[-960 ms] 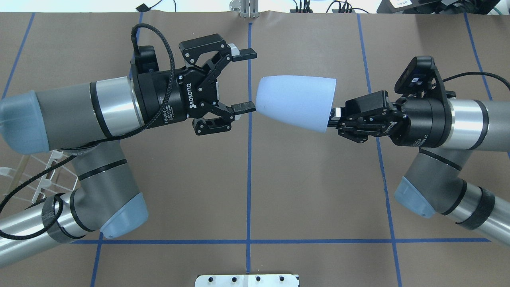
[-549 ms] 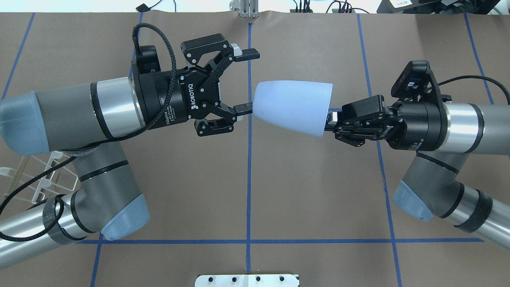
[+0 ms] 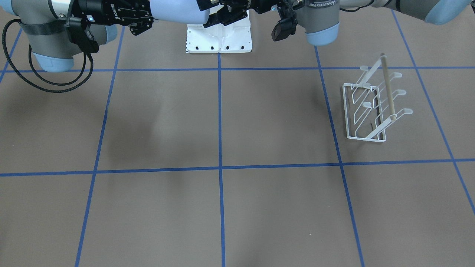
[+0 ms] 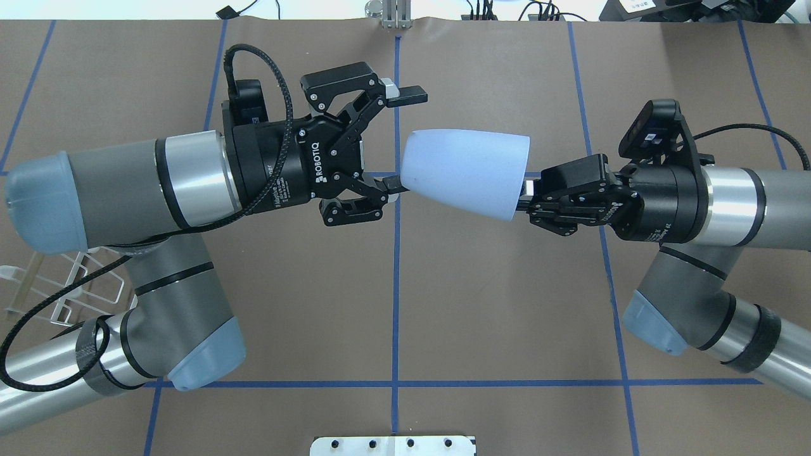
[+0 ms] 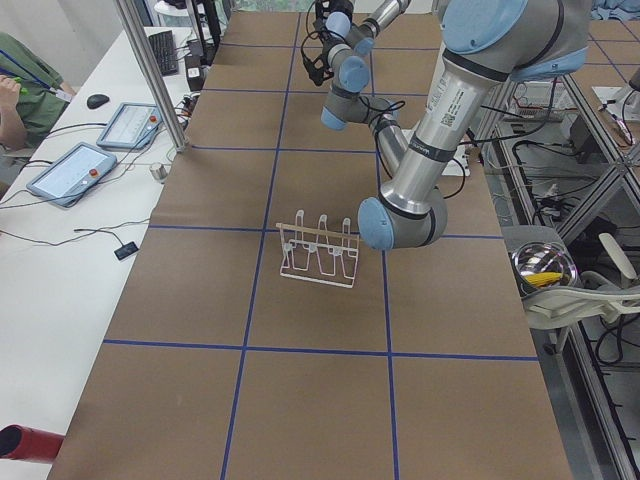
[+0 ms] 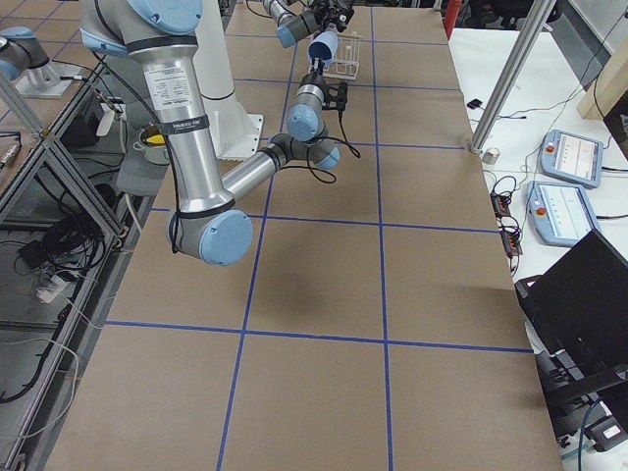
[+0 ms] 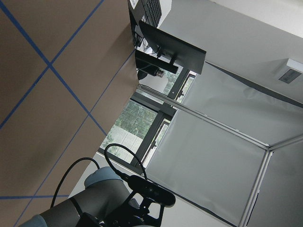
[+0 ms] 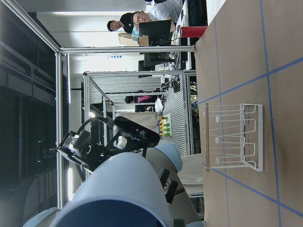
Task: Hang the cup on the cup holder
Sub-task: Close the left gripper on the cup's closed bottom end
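Right gripper (image 4: pixel 528 191), closed narrowly, pinches the wide rim of the pale blue cup (image 4: pixel 466 171). It holds the cup on its side in the air, with the narrow base pointing toward the cup holder's side of the table (image 4: pixel 494 304).

The white wire cup holder (image 3: pixel 367 107) stands on the table well apart from the cup, toward the robot's left. It carries nothing on its prongs.

Between the holder and the cup, the left gripper (image 4: pixel 405 139) is spread wide and faces the cup's base. Its lower finger looks to be touching or just beside the base, and its upper finger is clear of it.

The cup appears to be light, stiff, thin-walled plastic with a smooth skin. Because it tapers, a squeeze across the body would likely push it out toward the wide end.

A safer hold is probably across the lower body near the base, with moderate force. That would leave the open mouth free to slide over a slanted prong.
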Controlling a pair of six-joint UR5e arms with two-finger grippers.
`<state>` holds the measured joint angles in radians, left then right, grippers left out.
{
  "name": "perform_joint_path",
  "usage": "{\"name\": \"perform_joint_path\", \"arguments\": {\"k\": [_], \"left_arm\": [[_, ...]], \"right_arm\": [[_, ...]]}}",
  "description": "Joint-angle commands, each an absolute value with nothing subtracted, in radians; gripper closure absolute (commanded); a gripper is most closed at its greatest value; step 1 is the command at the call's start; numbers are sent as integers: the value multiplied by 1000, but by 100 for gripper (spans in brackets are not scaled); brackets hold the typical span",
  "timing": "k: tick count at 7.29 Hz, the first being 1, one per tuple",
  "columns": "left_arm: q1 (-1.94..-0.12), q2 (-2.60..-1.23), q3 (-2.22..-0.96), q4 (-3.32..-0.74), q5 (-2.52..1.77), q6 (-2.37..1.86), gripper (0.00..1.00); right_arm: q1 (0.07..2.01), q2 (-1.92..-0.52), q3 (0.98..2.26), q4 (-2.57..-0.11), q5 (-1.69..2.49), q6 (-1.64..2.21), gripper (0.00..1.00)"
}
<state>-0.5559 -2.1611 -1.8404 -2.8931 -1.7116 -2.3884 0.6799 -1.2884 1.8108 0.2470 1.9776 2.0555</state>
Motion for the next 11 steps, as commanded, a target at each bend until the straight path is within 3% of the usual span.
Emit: {"name": "perform_joint_path", "arguments": {"k": [1,11], "left_arm": [[-548,-2161,-1841,-2893,-1715,-2388,3],[-515,-2151,-1870,-2892,-1718,-2358,4]], "right_arm": [[680,-1289,1810,247,1977,2056,100],[680,-1287,1810,247,1967,2056,100]]}}
